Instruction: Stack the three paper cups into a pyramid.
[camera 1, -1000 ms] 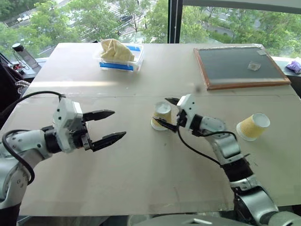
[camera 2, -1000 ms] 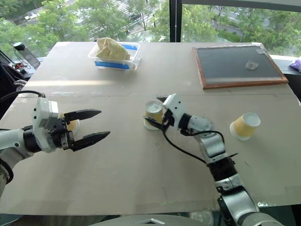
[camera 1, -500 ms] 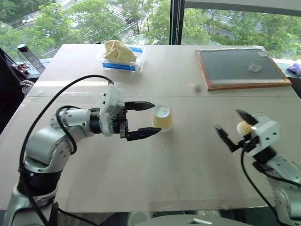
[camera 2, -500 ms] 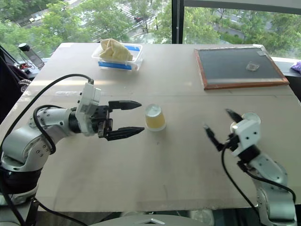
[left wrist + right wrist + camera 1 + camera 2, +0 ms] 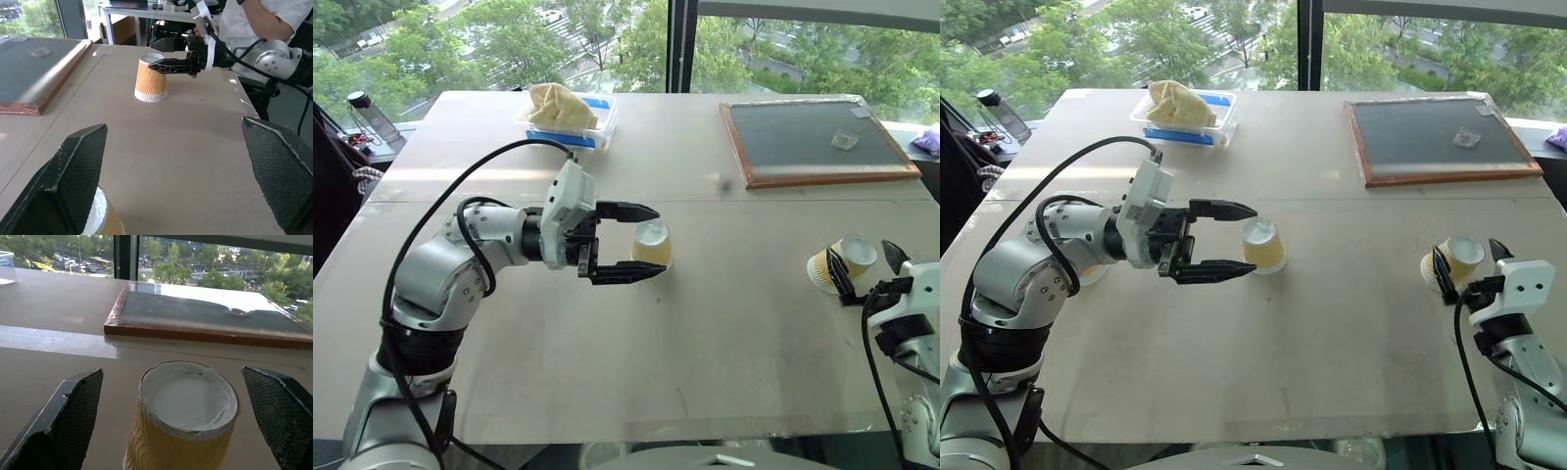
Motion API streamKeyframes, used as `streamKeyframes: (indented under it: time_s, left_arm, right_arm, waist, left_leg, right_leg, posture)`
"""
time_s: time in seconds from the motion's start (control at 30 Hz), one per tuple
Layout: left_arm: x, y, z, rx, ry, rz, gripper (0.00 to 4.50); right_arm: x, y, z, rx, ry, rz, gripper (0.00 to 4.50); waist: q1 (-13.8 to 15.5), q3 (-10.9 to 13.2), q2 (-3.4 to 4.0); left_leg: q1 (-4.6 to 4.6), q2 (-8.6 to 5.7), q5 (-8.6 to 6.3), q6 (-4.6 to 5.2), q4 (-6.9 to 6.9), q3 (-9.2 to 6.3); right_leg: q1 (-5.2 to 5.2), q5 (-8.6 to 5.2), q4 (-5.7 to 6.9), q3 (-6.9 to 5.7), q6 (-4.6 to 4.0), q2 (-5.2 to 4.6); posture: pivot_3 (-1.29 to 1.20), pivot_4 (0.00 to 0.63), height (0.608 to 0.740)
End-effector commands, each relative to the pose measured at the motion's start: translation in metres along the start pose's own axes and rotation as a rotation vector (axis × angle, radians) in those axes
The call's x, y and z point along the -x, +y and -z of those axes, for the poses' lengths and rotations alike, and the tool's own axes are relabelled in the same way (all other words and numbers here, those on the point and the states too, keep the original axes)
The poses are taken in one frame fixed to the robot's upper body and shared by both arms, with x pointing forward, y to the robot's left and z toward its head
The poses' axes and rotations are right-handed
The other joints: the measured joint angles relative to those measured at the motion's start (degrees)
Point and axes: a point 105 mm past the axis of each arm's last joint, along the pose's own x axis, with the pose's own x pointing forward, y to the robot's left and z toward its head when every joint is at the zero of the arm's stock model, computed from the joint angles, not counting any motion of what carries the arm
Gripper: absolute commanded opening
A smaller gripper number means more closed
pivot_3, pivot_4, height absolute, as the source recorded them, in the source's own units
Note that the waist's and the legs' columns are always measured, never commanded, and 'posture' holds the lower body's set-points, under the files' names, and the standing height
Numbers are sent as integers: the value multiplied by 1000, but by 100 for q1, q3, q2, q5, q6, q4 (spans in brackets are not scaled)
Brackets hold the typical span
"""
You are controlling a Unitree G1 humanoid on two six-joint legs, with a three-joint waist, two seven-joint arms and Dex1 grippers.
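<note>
At mid-table stands the centre cup point(image 5: 650, 247), upside down with its white base up. The change you should note is around it. A second ago your right gripper point(image 5: 862, 261) was closed in on this cup; it has since let go and swung out to the right cup point(image 5: 840, 268), which also stands rim-down near the table's right edge. Its fingers now sit either side of that cup, spread wide and not gripping it. Meanwhile your left gripper point(image 5: 658, 241), which hung well off to the left, has come in level from that side. Its jaws are wide open, with the centre cup between the fingertips. The left wrist view puts the cup close to one finger, but you cannot tell whether they touch.

A pale edge below your left forearm looks like the third cup point(image 5: 1090, 274), mostly hidden.

For the task, this reads as getting ready to take a cup with each arm. Nothing is stacked yet and the two visible cups are well apart, so the base pair probably still has to be brought side by side. Each arm is placed to close on its own cup.

No writing can be read anywhere. The cups show only wavy ribbing, with no print. On the far side, the clear tub point(image 5: 597, 127) carries a blue label too small to read. The framed chalkboard point(image 5: 803, 147) is blank.
</note>
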Motion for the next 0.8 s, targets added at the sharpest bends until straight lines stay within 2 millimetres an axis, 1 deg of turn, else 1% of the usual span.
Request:
streamKeyframes:
  time_s: [0.03,0.17,0.27,0.33,0.4,0.43,0.53,0.57,0.6,0.67,0.73,0.8]
  left_arm:
    - [0,-1,-8,-39,-16,-14,4500]
    - [0,1,-9,-38,-21,-27,4500]
    - [0,3,-8,-45,-24,-35,4500]
    - [1,4,-8,-48,-26,-44,4500]
    - [2,5,-8,-47,-33,-55,4500]
    - [2,5,-8,-46,-35,-60,4500]
    - [18,11,3,-21,-28,-162,4500]
    - [24,11,8,-13,-14,-194,4500]
    - [28,10,12,-9,-4,-211,4500]
    - [43,6,23,15,35,-273,4500]
    - [52,3,28,29,49,-312,4500]
    - [63,-2,32,37,72,-364,4500]
  right_arm:
    - [-2,-10,0,-30,-16,26,4490]
    - [-4,-11,3,-36,-4,10,4490]
    - [-5,-11,5,-53,-5,0,3740]
    - [-6,-10,4,-57,-12,-10,2763]
    - [-8,-8,2,-49,-23,-30,2118]
    - [-9,-6,1,-45,-27,-38,2014]
    - [-18,16,-1,7,-18,-154,2013]
    - [-21,27,-2,13,-19,-203,2013]
    - [-23,34,-3,14,-21,-232,2013]
    - [-33,64,-9,0,-34,-344,2013]
    - [-38,82,-12,-6,-40,-411,2013]
    - [-49,110,-12,1,-38,-497,2013]
  waist:
    - [-4,0,0]
    - [-6,0,1]
    - [-9,0,0]
    - [-10,0,0]
    - [-10,0,1]
    - [-10,0,1]
    - [-39,-1,4]
    - [-60,-1,4]
    - [-80,-1,4]
    - [-86,-1,4]
    - [-138,0,6]
    - [-134,-1,-1]
  left_leg:
    - [0,0,0,0,0,0]
    - [0,0,0,0,-1,-3]
    - [0,0,0,0,-1,-2]
    - [0,0,0,0,-1,-1]
    - [0,0,0,0,-1,-1]
    - [0,0,0,0,-1,-1]
    - [2,0,0,0,-1,1]
    - [4,2,0,0,-1,2]
    - [5,4,0,0,-2,1]
    - [4,6,0,0,-3,-2]
    - [6,9,0,0,-3,-3]
    - [6,10,0,0,-3,-13]
  right_leg:
    - [0,0,0,0,0,0]
    - [0,0,1,-1,0,0]
    - [-1,0,1,-1,0,0]
    - [-1,0,1,0,0,0]
    - [0,0,1,0,0,0]
    - [0,0,1,0,0,0]
    - [-1,0,1,3,0,0]
    - [-1,0,1,4,0,1]
    - [-1,0,2,6,0,2]
    - [-2,0,3,1,0,4]
    - [-2,0,3,5,-1,5]
    - [-2,0,5,4,0,3]
  posture:
    - [0,150,740]
    - [0,150,740]
    - [0,150,740]
    - [0,150,740]
    - [0,150,740]
    - [0,150,740]
    - [0,150,740]
    - [0,150,740]
    - [0,150,740]
    - [0,150,740]
    - [0,150,740]
    - [0,150,740]
